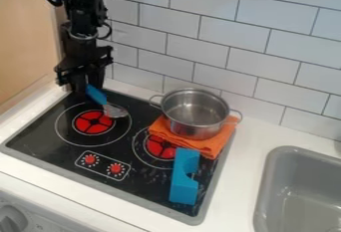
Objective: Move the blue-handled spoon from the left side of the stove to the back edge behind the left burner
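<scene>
The fingers (88,84) are pinching the end of a blue-handled utensil (96,94), whose metal head (115,111) is slanting down beside the nearer red burner (85,122). With so little handle gripped, the utensil could be twisting or slipping if its head catches on the cooktop (41,144). Farther from the fingers, a steel pot (192,112) is sitting on a folded orange cloth (212,147), risking a bump if the head swings wide; a notched blue block (183,188) is lying beyond.
</scene>
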You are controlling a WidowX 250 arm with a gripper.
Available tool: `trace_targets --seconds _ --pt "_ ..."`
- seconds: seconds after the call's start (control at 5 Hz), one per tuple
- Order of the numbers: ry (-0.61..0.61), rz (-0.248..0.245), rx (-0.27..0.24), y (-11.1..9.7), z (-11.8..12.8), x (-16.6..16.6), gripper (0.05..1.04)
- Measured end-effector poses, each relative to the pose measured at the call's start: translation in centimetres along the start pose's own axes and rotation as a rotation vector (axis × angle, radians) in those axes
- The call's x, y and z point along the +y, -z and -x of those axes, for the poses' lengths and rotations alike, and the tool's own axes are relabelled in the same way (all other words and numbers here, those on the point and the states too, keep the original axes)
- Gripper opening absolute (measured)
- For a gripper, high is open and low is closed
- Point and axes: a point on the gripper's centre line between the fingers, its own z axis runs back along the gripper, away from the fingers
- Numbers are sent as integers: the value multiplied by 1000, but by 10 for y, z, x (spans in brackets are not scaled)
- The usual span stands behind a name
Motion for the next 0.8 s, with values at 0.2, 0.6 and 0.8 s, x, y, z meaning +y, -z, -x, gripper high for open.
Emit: trace_targets --seconds 0.2,0.6,0.8 --pt "4 7 -3 3 -1 -3 372" --pt "51 67 -31 3 -3 -14 748" --pt "76 71 -32 3 1 -16 997"
